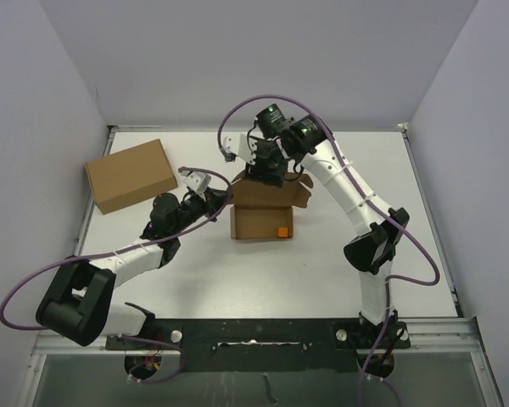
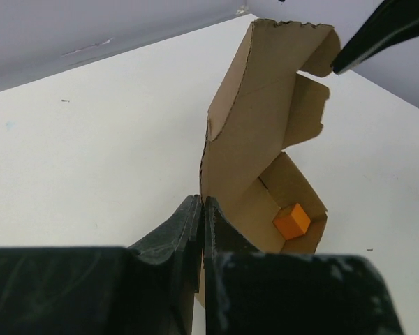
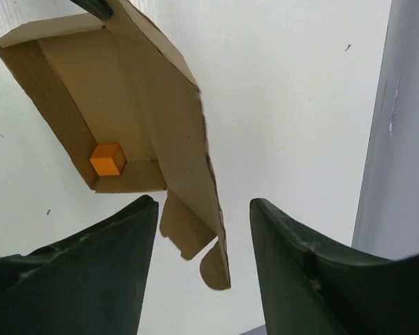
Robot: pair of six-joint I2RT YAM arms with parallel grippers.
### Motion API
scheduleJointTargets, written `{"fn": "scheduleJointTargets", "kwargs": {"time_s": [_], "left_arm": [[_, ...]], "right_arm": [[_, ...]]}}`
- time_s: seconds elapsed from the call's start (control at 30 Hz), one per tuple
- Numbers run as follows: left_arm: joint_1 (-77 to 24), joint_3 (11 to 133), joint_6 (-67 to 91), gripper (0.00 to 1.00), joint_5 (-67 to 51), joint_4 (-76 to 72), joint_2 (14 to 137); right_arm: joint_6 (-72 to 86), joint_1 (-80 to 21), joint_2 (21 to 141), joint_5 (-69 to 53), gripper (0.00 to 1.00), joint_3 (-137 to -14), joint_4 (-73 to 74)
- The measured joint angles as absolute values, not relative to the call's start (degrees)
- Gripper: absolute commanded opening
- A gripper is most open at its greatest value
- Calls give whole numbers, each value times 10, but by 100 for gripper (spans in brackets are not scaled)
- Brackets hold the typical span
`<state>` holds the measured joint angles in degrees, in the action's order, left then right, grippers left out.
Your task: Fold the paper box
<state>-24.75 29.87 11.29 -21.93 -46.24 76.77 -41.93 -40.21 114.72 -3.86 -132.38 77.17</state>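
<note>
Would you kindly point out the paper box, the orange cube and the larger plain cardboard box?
paper box (image 1: 256, 224): top external view, on its open tray's floor.
orange cube (image 2: 292, 222): left wrist view, middle of the cube.
larger plain cardboard box (image 1: 131, 175): top external view, centre of its top face.

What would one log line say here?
left tool: shut on paper box | right tool: open by lid | orange cube: inside paper box

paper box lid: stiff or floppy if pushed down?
Probably hinges easily: the lid stands on a creased fold. Thin corrugated paper box looks light, so likely slides unless pinned. The loose orange cube may shift inside.
</note>
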Motion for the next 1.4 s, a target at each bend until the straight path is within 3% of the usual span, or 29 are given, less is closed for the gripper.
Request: {"fn": "scheduleJointTargets", "kwargs": {"time_s": [0.2, 0.23, 0.27, 0.43, 0.57, 0.73, 0.93, 1.13, 1.4], "left_arm": [[-246, 283, 108, 0, -220, -499, 780], [-246, 280, 108, 0, -220, -502, 782], [-246, 277, 107, 0, -220, -506, 784], [-241, 262, 107, 0, -220, -529, 787], [-231, 239, 108, 0, -223, -556, 788], [-225, 225, 112, 0, -227, -582, 798], [-224, 219, 115, 0, -236, -603, 804], [-223, 219, 118, 0, -248, -616, 812], [-220, 219, 126, 0, -256, -629, 817]], "right_arm": [[-401, -324, 1133, -134, 75, -1322, 763], [-394, -302, 1122, -161, 82, -1310, 756], [-382, -274, 1105, -192, 98, -1289, 741], [-267, -73, 961, -372, 99, -1056, 540], [-143, 85, 890, -534, 91, -824, 305], [-102, 76, 927, -606, 89, -706, 187], [-120, -7, 952, -597, 84, -682, 133], [-130, -17, 1013, -595, 76, -692, 96], [-123, -37, 1059, -609, 55, -699, 85]]}}
